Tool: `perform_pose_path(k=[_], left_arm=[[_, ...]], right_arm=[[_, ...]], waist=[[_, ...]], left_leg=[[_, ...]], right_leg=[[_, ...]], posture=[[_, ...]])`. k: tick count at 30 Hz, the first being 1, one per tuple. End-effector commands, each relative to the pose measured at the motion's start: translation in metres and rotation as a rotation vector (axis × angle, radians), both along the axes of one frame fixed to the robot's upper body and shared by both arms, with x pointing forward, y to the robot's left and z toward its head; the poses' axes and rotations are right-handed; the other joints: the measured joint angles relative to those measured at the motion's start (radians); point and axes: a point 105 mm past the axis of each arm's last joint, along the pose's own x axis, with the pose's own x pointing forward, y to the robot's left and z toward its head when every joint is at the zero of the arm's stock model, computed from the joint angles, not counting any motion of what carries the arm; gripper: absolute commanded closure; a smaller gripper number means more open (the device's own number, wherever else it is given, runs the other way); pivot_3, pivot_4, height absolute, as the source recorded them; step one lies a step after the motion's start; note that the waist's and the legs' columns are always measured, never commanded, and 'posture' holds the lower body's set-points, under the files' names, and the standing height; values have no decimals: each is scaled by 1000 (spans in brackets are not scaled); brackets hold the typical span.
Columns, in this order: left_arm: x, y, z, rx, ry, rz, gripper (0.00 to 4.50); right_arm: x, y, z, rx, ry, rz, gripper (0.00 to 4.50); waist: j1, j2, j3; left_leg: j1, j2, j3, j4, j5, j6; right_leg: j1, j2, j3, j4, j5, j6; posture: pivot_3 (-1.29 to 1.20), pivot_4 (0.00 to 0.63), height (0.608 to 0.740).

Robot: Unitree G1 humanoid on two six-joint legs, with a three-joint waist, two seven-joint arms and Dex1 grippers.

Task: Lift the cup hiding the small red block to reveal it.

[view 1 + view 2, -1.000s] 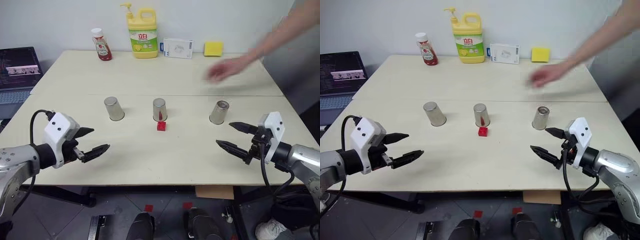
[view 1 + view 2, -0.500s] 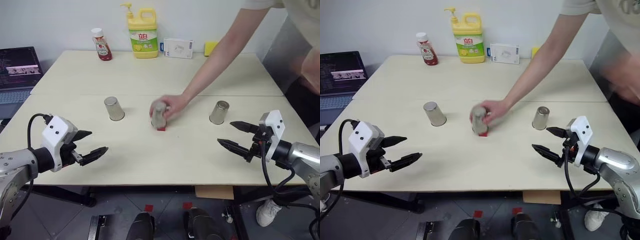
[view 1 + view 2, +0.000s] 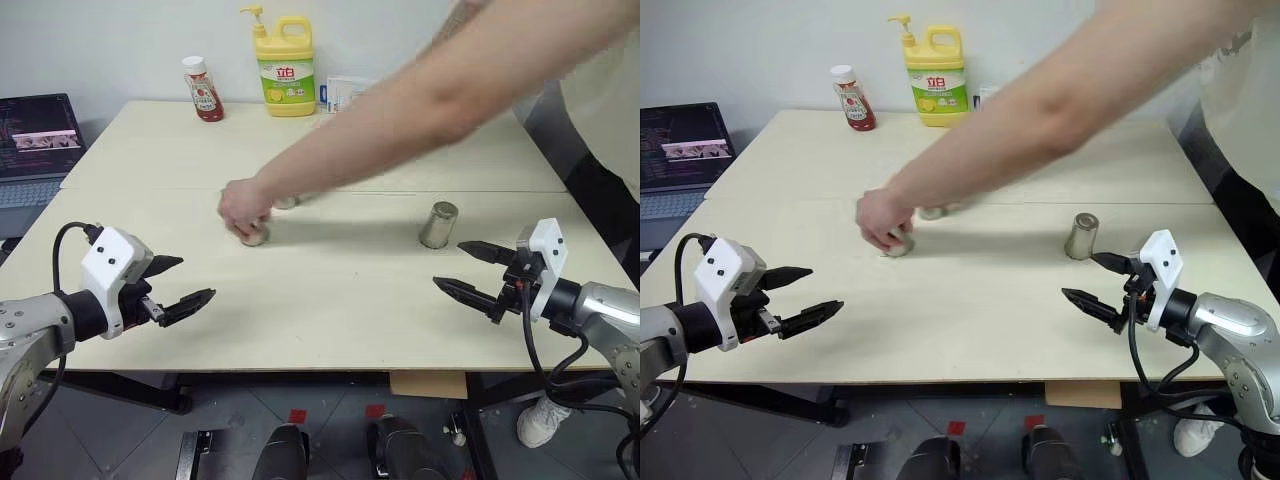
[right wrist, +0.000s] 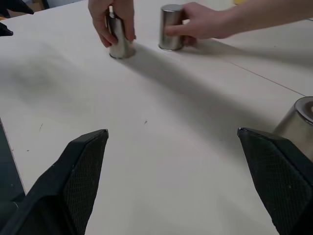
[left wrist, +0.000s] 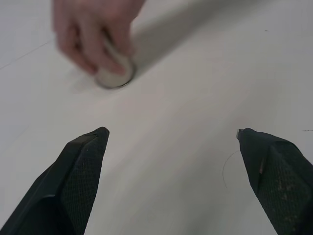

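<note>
Shiny steel cups (image 4: pixel 171 27) – matt pale wood-look table (image 3: pixel 340 300) – glossy yellow plastic detergent bottle (image 3: pixel 284 68)

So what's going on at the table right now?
A person's hands are sliding two small shiny steel cups around on the pale table. The third steel cup stands alone near the right gripper. Both it and the left gripper hover open over the near edge, touching nothing. The red block is not visible.
</note>
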Motion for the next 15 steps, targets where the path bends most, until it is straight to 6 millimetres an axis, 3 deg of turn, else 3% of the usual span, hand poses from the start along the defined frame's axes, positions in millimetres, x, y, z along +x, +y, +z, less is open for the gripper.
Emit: perform_pose_path(k=[1, 7, 15], left_arm=[[5, -5, 13, -9, -66, -24, 40], [13, -4, 18, -61, -91, 0, 40], [51, 20, 8, -96, -79, 147, 40]], right_arm=[[-1, 1, 10, -8, -54, 7, 0], [-3, 14, 14, 22, -58, 50, 0], [-7, 64, 19, 35, -31, 219, 0]], waist=[[0, 0, 0], [0, 0, 0], [-1, 0, 0]], left_leg=[[0, 0, 0, 0, 0, 0], [0, 0, 0, 0, 0, 0], [1, 0, 0, 0, 0, 0]], right_leg=[[0, 0, 0, 0, 0, 0], [0, 0, 0, 0, 0, 0], [0, 1, 0, 1, 0, 0]], posture=[[0, 150, 740], [0, 150, 740], [0, 150, 740]])
